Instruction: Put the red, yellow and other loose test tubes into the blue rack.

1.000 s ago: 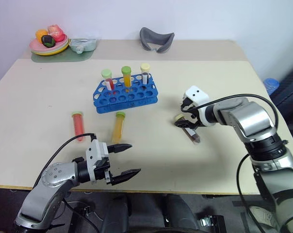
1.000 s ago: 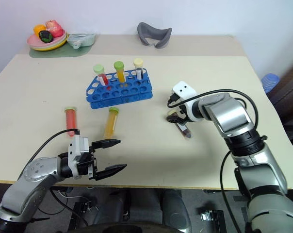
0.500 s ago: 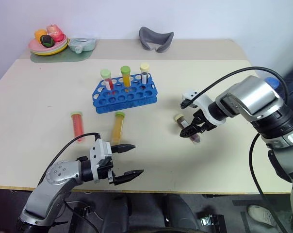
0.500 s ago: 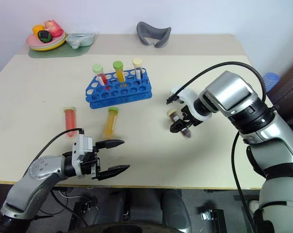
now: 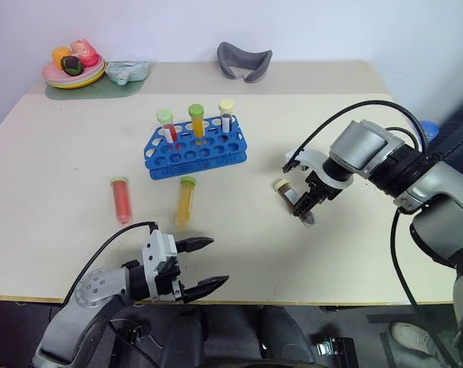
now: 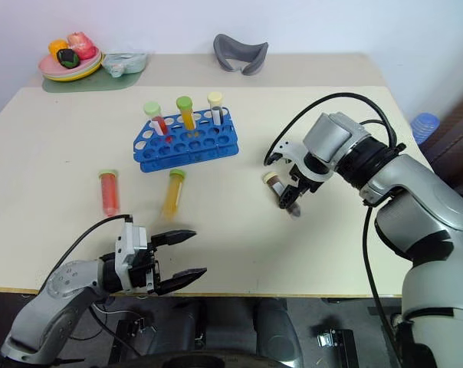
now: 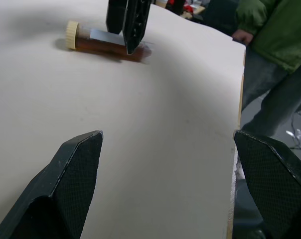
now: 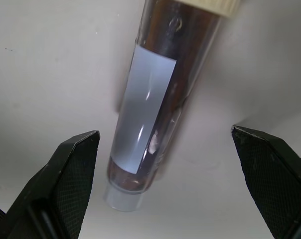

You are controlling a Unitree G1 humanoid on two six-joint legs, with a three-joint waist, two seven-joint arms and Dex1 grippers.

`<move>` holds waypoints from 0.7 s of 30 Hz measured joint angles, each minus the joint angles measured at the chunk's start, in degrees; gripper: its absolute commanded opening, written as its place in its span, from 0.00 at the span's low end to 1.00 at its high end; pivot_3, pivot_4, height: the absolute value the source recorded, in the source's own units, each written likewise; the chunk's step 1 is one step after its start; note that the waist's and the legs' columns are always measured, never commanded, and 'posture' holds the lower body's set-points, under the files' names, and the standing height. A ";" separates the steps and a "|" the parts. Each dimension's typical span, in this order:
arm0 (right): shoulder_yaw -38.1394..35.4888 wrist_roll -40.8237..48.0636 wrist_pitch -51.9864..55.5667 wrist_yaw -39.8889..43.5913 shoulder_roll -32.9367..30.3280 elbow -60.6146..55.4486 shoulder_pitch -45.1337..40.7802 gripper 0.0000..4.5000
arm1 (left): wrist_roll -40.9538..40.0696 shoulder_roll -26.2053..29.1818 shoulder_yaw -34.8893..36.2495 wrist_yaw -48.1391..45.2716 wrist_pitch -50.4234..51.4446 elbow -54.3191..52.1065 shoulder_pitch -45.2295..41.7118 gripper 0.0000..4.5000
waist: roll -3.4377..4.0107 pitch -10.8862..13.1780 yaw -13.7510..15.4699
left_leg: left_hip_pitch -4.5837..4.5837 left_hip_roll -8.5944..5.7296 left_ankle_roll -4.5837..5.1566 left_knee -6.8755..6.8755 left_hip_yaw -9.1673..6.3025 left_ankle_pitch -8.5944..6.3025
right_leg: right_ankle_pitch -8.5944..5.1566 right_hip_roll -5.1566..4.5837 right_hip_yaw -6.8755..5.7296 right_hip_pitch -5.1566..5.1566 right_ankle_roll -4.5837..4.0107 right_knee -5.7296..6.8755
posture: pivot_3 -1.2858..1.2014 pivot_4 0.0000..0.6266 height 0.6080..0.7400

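Observation:
The blue rack stands mid-table with three capped tubes upright in its back row. In front of it lie a loose red tube and a yellow tube. Further right lies a brown tube with a cream cap. My right gripper points down over that tube, open. In the right wrist view the brown tube lies between its fingers, apart from both. My left gripper hovers open and empty near the table's front edge.
A plate of toy fruit and a grey curved object sit at the back of the table. A person in a green jacket stands beyond the table's right edge. A blue object lies beyond that edge.
My right arm has swung round and its gripper has tipped from a slant to pointing down over the brown tube. The left gripper has barely moved.

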 measured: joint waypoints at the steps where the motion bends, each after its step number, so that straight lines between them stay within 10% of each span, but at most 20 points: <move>1: 0.69 -1.23 -1.30 1.24 0.60 1.28 -0.36 0.97 | 0.03 0.00 0.00 0.31 -0.05 -0.20 0.24 0.95 | 0.00 0.00 -0.01 | 0.01 0.00 0.00 0.00 0.00 0.00 | 0.00 0.01 0.00 0.01 0.00 0.00 | 0.52 0.24 1.00; 21: -1.89 -17.92 -10.01 12.16 13.81 21.41 -3.32 0.97 | 0.97 -0.66 -1.18 2.76 -0.65 -1.94 2.37 0.95 | -0.14 -0.12 -1.58 | 0.19 0.02 0.00 0.03 -0.01 0.00 | 0.03 0.10 -0.01 0.15 -0.04 0.13 | 0.52 0.24 1.00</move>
